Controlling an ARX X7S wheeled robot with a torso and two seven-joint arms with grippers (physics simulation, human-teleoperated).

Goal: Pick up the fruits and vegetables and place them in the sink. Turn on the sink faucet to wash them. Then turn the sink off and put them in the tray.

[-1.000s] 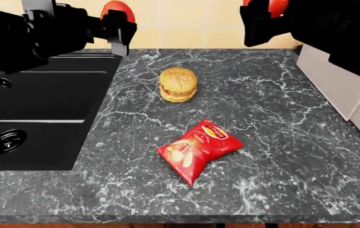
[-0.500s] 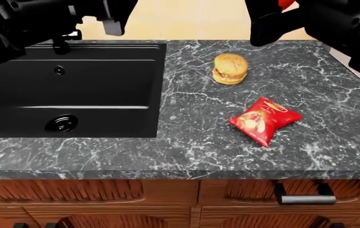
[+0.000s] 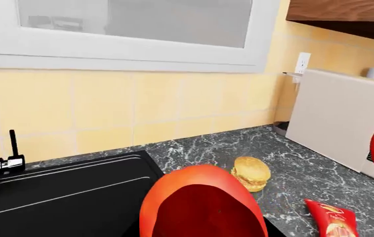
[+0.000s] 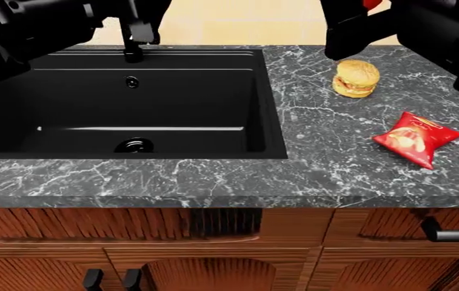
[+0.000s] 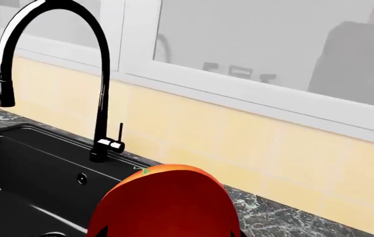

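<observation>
Above the sink point(image 4: 213, 91), both raised claws apparently grip tomatoes point(image 3: 200, 207).

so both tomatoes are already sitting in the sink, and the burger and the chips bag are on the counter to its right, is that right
Not quite. The sink holds no tomatoes: the head view shows only its drain. Each wrist view shows a tomato held up close at that arm's jaws, one on the left, one on the right. The burger and chips bag are indeed on the counter to its right.

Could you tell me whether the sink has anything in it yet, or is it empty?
Empty. The head view shows the sink holding only its drain, and no water. Each wrist view shows a tomato close to the camera.
</observation>
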